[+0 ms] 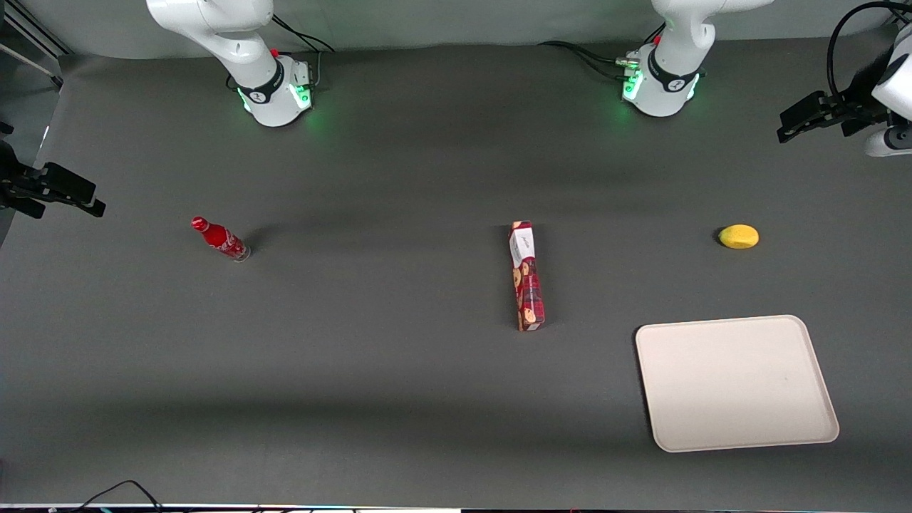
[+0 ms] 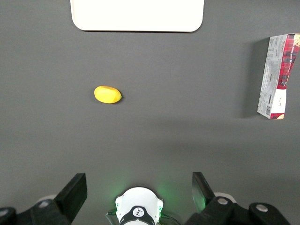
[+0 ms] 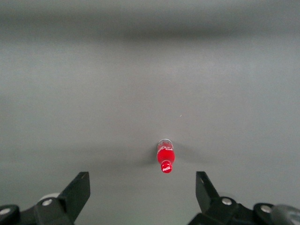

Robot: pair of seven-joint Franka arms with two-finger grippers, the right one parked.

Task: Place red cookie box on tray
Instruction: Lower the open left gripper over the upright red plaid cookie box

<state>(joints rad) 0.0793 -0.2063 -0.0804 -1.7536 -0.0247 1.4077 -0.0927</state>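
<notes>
The dark bench carries everything. The cream tray lies flat at the working arm's end, near the front camera, holding nothing. The red cookie box lies on the bench mid-table, well apart from the tray, its white label end pointing away from the camera. A yellow lemon sits farther from the camera than the tray. A small red bottle stands toward the parked arm's end. The pincer hangs high above the bench, spread wide and holding nothing.
</notes>
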